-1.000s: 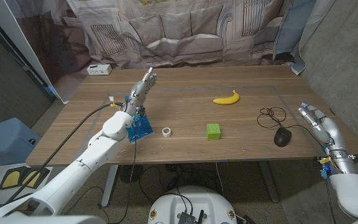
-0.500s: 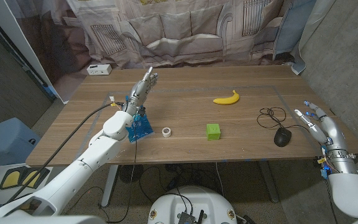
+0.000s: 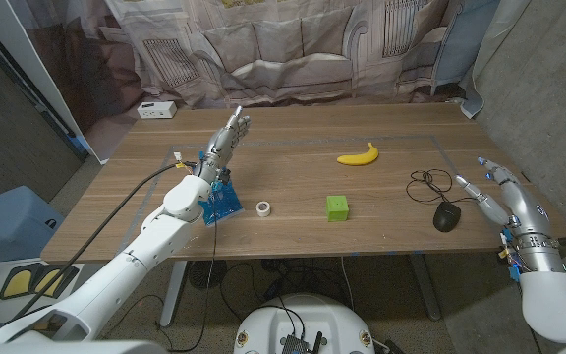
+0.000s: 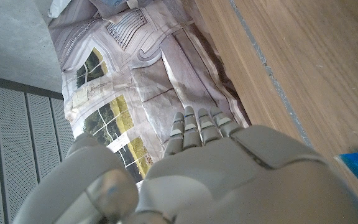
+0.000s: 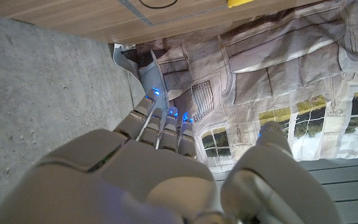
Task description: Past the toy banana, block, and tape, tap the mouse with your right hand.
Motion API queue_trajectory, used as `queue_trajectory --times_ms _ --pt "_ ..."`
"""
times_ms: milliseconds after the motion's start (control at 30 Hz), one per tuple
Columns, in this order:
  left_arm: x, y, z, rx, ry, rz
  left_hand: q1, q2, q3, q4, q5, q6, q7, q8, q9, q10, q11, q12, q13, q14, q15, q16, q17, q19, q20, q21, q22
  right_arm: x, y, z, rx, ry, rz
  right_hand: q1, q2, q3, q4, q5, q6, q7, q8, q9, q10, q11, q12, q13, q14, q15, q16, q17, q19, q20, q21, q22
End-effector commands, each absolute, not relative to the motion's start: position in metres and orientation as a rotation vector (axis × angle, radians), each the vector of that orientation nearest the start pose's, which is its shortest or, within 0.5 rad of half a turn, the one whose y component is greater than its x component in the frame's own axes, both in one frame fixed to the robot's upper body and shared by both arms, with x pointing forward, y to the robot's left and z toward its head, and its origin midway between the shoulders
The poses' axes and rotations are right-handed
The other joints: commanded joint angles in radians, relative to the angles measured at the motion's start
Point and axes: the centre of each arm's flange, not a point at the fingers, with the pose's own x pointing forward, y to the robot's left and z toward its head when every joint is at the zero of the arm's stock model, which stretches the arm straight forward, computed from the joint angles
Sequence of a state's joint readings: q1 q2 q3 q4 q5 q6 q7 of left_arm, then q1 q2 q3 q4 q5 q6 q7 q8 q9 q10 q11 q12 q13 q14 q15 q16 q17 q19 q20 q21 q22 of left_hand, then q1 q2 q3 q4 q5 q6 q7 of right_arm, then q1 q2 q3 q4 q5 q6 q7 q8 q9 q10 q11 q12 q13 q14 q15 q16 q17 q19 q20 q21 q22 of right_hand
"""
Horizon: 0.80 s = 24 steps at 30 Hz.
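A black mouse (image 3: 446,217) with a looped black cable (image 3: 428,184) lies near the table's right front. My right hand (image 3: 504,200) is raised just right of it, fingers spread, holding nothing and apart from the mouse. A yellow toy banana (image 3: 359,155) lies in the middle right, a green block (image 3: 337,207) in front of it, and a small white tape roll (image 3: 263,208) left of the block. My left hand (image 3: 226,139) hovers over the table's left part with fingers straight and nothing in it. The right hand (image 5: 166,168) and left hand (image 4: 197,162) also show from behind.
A blue board (image 3: 220,201) stands by my left forearm. A white power strip (image 3: 156,110) lies at the far left corner. A printed curtain (image 3: 293,49) hangs behind the table (image 3: 293,182). The table's right edge runs just beside my right hand.
My right hand has moved a little left, closer to the mouse, with its fingers spreading. The left arm has stayed still.
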<state>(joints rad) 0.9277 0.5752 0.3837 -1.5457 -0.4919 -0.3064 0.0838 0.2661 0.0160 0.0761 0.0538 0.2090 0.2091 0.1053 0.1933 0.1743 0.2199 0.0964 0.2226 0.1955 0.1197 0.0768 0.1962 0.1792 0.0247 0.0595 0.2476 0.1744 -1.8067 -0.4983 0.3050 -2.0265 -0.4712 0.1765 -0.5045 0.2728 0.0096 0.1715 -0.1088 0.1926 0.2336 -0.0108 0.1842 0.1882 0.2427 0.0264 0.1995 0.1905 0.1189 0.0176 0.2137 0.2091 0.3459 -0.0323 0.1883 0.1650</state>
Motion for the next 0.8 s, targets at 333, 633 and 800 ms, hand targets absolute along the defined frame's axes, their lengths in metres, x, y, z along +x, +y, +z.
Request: queue_trajectory --times_ms 333,633,800 --pt "0.605 0.253 -0.007 0.103 -0.722 -0.228 0.007 0.001 0.001 -0.006 -0.001 0.012 0.003 0.001 0.004 0.014 -0.002 0.002 0.003 0.009 0.000 -0.004 0.001 0.008 0.004 -0.006 0.003 0.407 -0.410 -0.113 -1.086 -0.538 -0.520 0.000 0.014 -0.002 0.000 0.007 0.011 0.007 0.010 0.003 -0.034 -0.004 -0.012 0.003 -0.049 0.005 -0.019 0.004 -0.054 0.006 -0.013 0.006" --pt "0.604 0.254 -0.006 0.111 -0.717 -0.221 0.008 0.003 0.001 -0.007 -0.001 0.017 0.000 0.002 0.004 0.017 -0.002 0.003 0.003 0.011 -0.001 -0.004 0.001 0.009 0.005 -0.009 0.003 0.411 -0.409 -0.114 -1.100 -0.463 -0.494 -0.022 0.018 -0.011 0.008 0.005 0.042 0.000 0.019 0.003 -0.086 -0.022 -0.020 0.004 -0.130 0.032 -0.031 0.007 -0.142 0.031 -0.018 0.008" --pt "0.602 0.253 -0.004 0.116 -0.721 -0.223 0.009 0.005 0.001 -0.007 -0.001 0.019 0.002 0.002 0.005 0.017 -0.004 0.002 0.003 0.012 -0.001 -0.004 0.001 0.010 0.004 -0.011 0.003 0.412 -0.409 -0.114 -1.096 -0.433 -0.481 -0.027 0.022 -0.013 0.006 0.005 0.053 -0.024 0.018 0.002 -0.147 0.010 -0.024 0.004 -0.185 0.039 -0.032 0.006 -0.209 0.072 -0.017 0.009"
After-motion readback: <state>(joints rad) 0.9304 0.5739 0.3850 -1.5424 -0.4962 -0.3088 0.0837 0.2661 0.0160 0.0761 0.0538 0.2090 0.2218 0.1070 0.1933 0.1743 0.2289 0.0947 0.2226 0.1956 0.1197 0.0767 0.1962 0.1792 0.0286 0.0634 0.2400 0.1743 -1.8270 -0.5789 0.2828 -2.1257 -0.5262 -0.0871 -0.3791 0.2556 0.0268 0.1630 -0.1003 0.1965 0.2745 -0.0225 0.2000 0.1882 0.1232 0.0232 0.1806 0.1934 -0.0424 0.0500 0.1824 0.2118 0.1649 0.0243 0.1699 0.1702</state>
